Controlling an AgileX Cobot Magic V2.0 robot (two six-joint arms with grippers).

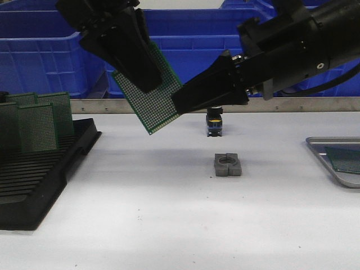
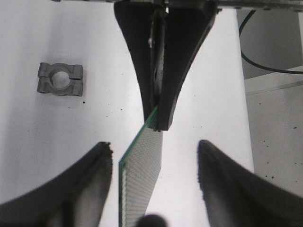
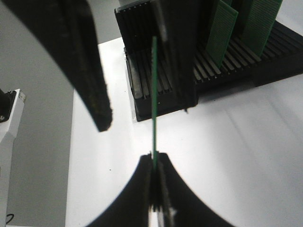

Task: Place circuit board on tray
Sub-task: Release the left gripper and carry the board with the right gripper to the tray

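Two arms meet over the table's middle, so we read this as a mid-air handover. At nine o'clock on the table, the black slotted rack [image 1: 39, 174] holds spare green boards [image 1: 39, 121] on edge.

Further right, the left gripper [image 1: 147, 83] reaches down from eleven o'clock. Its wrist view shows its jaws spread wide, straddling the circuit board [image 1: 147, 104] without pinching it. The board hangs tilted in the air, well above the tabletop.

The right gripper [image 1: 179, 104] comes in from two o'clock with its jaws closed tight on the board's lower right edge, so we judge it alone carries the load.

Below, near the centre, lie a grey clamp block [image 1: 228, 165] and a small dark part [image 1: 214, 125]. At three o'clock sits the tray [image 1: 323, 160], with another green board [image 1: 344, 159] already lying on it.

To do this step well, we would draw the left arm straight back along the board's plane so neither finger brushes it. The right arm should wait until the left is clear. With only an edge pinched, we would swing slowly, lay the board flat, and lower it inside the rim beside the one already there.
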